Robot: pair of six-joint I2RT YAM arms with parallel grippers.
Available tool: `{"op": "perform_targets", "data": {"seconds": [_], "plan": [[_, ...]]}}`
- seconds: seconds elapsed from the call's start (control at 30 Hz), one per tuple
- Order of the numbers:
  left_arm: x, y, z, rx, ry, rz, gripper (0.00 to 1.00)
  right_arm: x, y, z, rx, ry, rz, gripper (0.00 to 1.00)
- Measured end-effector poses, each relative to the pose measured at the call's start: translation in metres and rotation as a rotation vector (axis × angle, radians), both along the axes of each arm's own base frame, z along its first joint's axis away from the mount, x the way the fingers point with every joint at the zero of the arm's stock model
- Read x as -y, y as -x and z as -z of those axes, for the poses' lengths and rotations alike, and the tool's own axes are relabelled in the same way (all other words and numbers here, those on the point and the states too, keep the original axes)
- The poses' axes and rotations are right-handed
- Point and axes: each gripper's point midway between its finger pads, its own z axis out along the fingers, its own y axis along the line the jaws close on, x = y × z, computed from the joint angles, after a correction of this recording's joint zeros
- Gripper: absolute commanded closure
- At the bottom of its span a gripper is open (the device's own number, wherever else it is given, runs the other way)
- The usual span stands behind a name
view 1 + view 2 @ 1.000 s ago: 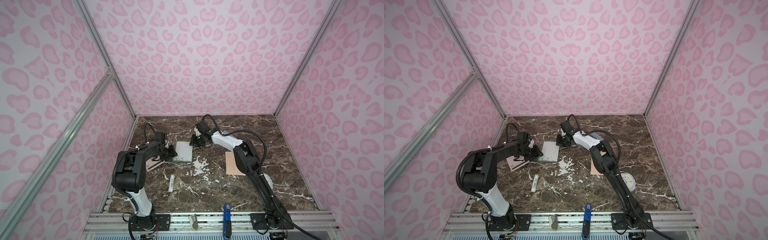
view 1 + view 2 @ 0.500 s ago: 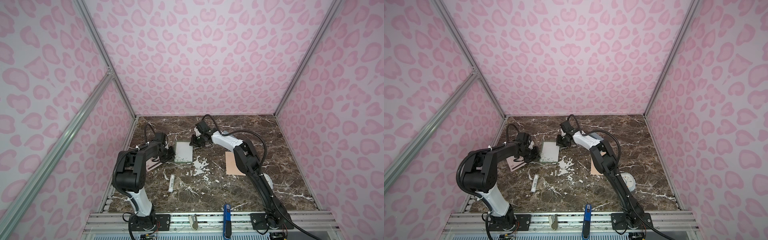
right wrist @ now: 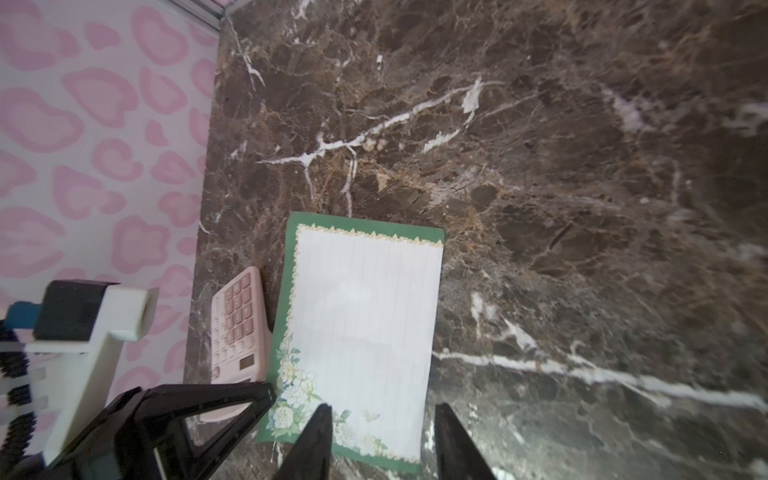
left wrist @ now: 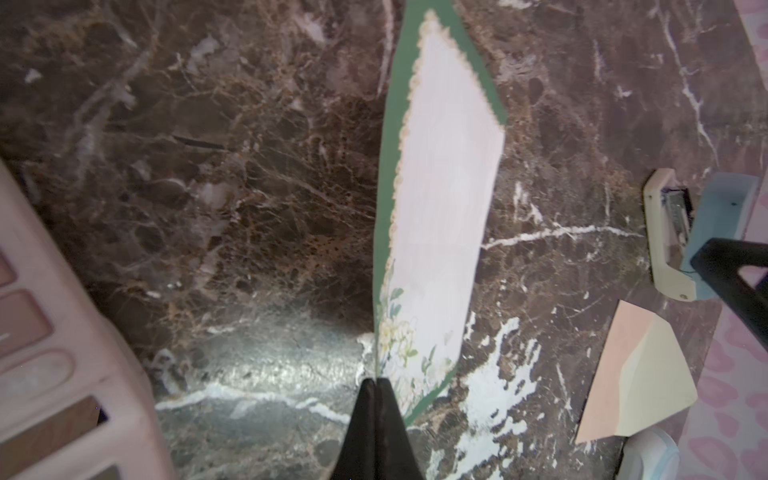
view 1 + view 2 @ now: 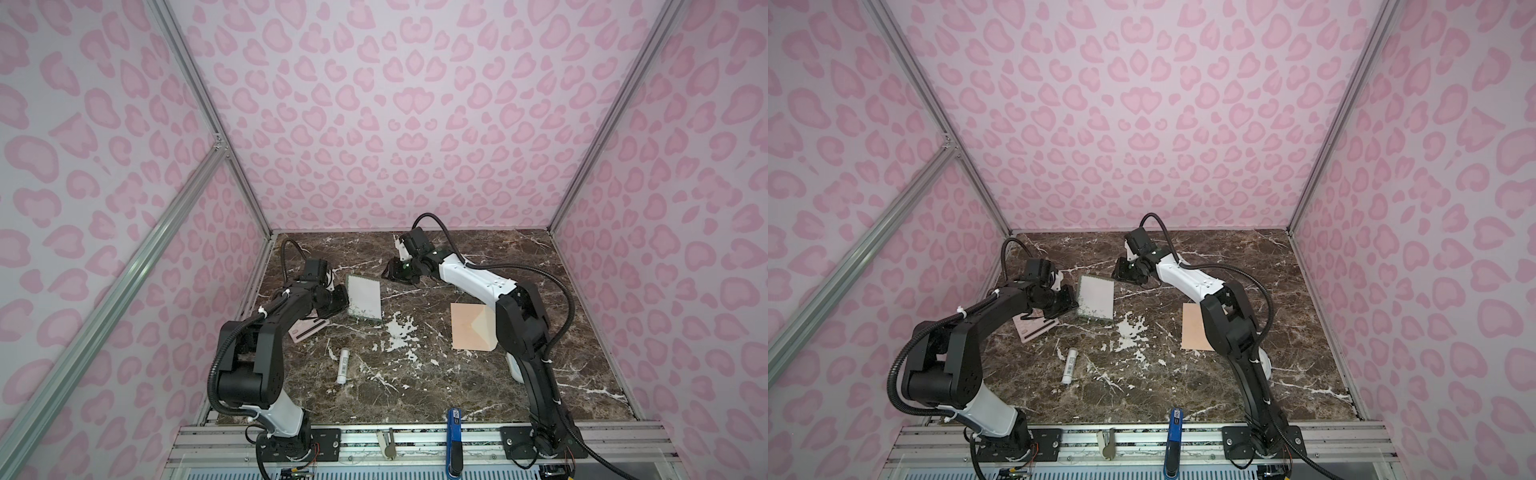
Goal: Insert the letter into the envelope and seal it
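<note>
The letter, white with a green border and a flower corner, is at the back left of the marble table. My left gripper is shut on the letter's left edge, and the sheet stands tilted from the jaws. My right gripper is open just off the far end of the letter, with its fingers astride that end and not touching it. The peach envelope lies flat to the right, and its pale inside shows on the envelope in the left wrist view.
A pink calculator lies under my left arm, close to the left wall. A white tube lies nearer the front. A blue tool sits on the front rail. The right arm partly covers the envelope's right side.
My left gripper has shut on the letter's edge. My right gripper has opened and let go of the letter's far end.
</note>
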Motion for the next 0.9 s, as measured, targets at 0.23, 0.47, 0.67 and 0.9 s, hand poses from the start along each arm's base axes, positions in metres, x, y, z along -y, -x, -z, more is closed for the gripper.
{"op": "perform_targets", "data": {"seconds": [0.23, 0.47, 0.67, 0.9], "plan": [[0.019, 0.009, -0.055, 0.148, 0.027, 0.045, 0.96, 0.033, 0.049, -0.030, 0.061, -0.061, -0.013, 0.45], [0.039, 0.037, -0.097, 0.254, 0.082, 0.079, 0.96, 0.057, 0.094, -0.052, 0.160, -0.166, -0.056, 0.42], [0.059, 0.060, -0.133, 0.347, 0.145, 0.138, 0.96, 0.069, 0.121, -0.057, 0.259, -0.275, -0.085, 0.39], [0.075, 0.081, -0.150, 0.391, 0.201, 0.203, 0.96, 0.071, 0.131, -0.069, 0.366, -0.414, -0.087, 0.32]]}}
